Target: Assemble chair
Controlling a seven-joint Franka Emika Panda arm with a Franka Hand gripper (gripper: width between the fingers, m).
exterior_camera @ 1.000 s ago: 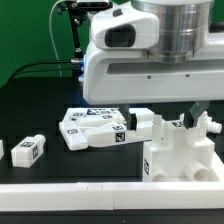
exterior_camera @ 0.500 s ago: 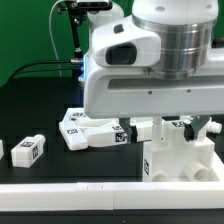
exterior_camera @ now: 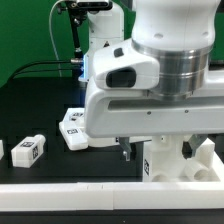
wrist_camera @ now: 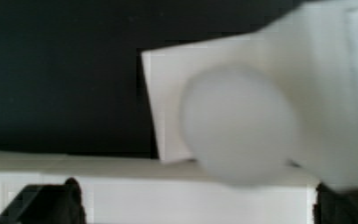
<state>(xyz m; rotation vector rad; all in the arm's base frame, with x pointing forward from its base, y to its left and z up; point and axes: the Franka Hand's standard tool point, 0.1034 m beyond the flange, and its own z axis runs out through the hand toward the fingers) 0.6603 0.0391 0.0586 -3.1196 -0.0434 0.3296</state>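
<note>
low at five o'clock on the bench (exterior_camera: 35,115), the hand (exterior_camera: 157,148) hangs wide open in front of the big white chair piece (exterior_camera: 178,170). i think it is about to grab; next, go down straight, then squeeze.

White chair pieces: a small tagged block (exterior_camera: 29,150) at the exterior view's left, a flat tagged panel (exterior_camera: 72,131) mid-scene, partly hidden, and a blocky upright structure (exterior_camera: 172,166) at its right.

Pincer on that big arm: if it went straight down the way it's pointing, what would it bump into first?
Probably the white strip right beneath the open pincer. The chair piece fills much of the wrist view, but exact depth is unclear.
</note>
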